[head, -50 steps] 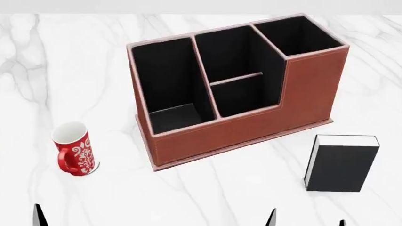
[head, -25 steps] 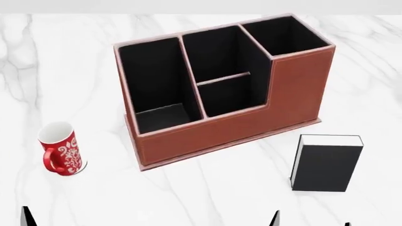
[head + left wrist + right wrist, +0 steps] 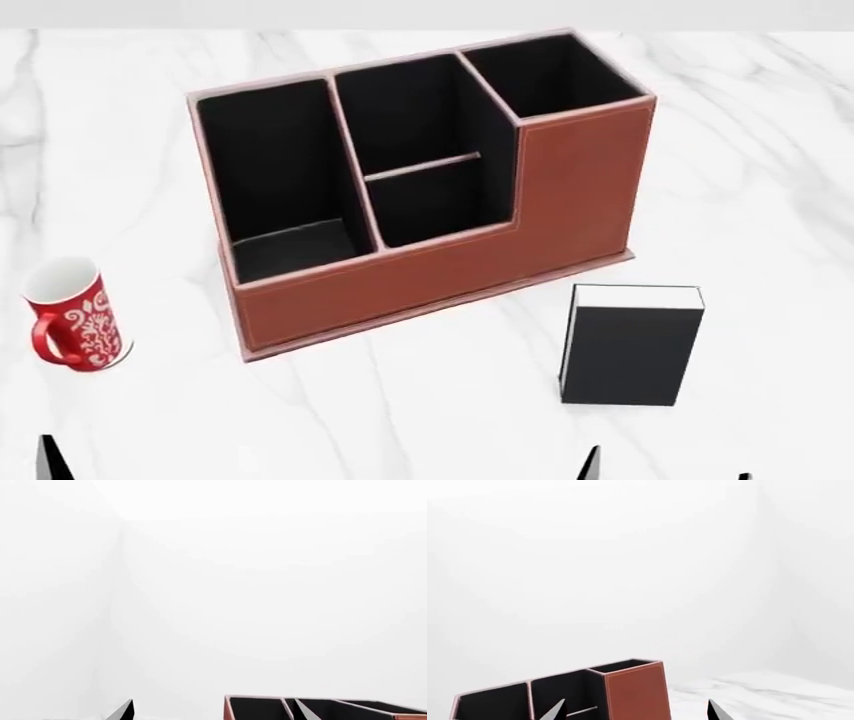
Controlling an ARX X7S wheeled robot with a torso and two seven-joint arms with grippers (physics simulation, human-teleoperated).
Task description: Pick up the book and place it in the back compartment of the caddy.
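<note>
Black hardback, white page edges: the book stands upright on the marble table, just in front of the caddy and off its tall end. It looks stiff and fairly heavy with smooth matt covers, so squeeze across the two covers near the top. The right gripper shows only spread fingertips, jaws apart and empty. Of the left gripper, both tips show, spread apart and empty. The back compartment waits empty.

Simulated office-style desk setting: white marble tabletop filling the frame, leather desk caddy at centre, red patterned mug at left edge, blank white walls behind.
</note>
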